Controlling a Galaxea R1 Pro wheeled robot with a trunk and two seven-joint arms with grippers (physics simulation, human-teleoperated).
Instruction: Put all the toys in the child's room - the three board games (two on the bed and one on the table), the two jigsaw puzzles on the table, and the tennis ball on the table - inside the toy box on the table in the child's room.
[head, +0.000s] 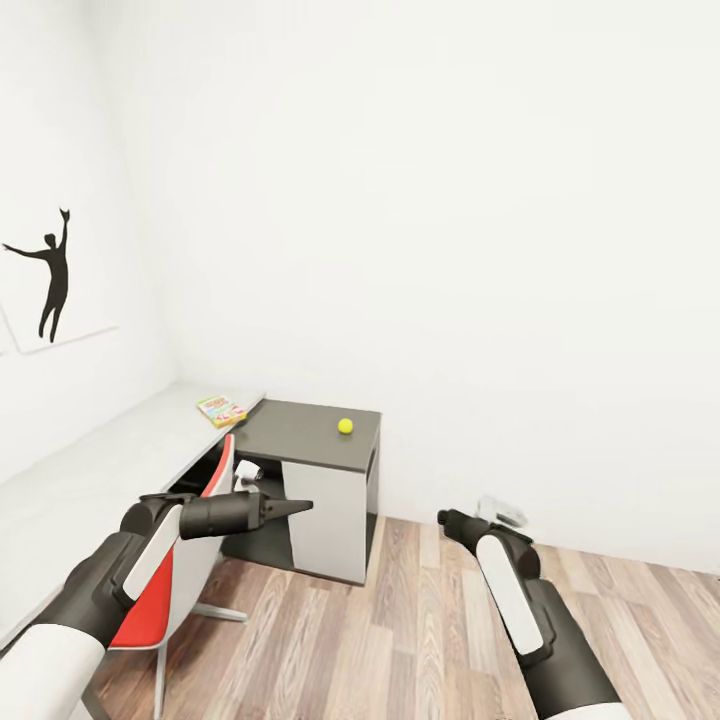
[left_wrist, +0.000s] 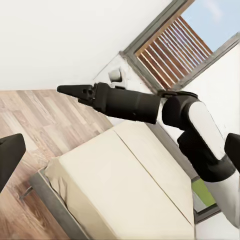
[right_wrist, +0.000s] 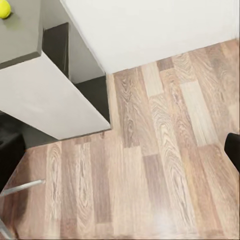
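A yellow-green tennis ball (head: 345, 426) (right_wrist: 4, 9) lies on the dark grey end of the table (head: 300, 435). One orange-green board game (head: 221, 410) rests on the table's white top, close to the wall. My left gripper (head: 303, 508) hangs open and empty in front of the table, below the ball's height. My right gripper (head: 446, 517) (left_wrist: 64, 90) hovers open over the floor to the right of the table, holding nothing. The bed (left_wrist: 120, 185) shows a bare beige mattress. The toy box and the jigsaw puzzles are out of view.
A red chair (head: 165, 590) stands tucked at the table, just under my left arm. Wooden floor (head: 400, 640) stretches right of the table. A dancer silhouette picture (head: 50, 270) hangs on the left wall. A window with slats (left_wrist: 175, 45) sits beyond the bed.
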